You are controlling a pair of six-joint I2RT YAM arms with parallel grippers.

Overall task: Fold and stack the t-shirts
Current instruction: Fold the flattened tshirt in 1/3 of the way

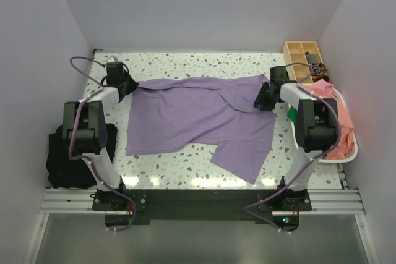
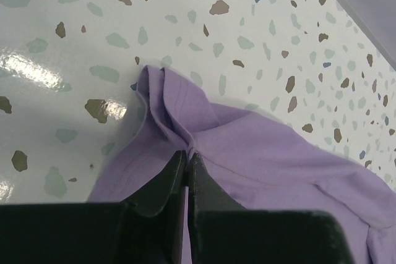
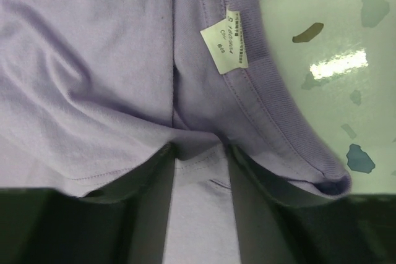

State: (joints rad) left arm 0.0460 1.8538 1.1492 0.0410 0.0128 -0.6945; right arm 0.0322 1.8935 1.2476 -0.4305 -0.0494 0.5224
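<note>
Lavender t-shirt (image 1: 185, 115): soft matt cloth, ribbed collar (image 3: 291, 134) (tag (image 3: 224, 41) looks papery); tabletop (image 1: 173, 63) glossy, smooth, speckled w/ glare.

light: bright, even | glare: overhead spots on table (image 2: 25, 69) | focus: sharp

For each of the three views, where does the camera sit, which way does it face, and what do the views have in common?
Top external: above and behind the robot, facing down at the table; left gripper and right gripper both show, only the left holding the lavender t-shirt.
Left wrist: on the left wrist, facing along its shut fingers at a pinched shirt edge.
Right wrist: on the right wrist, facing the collar and its white label; own fingers show.
Shared: every view sees this shirt.
</note>
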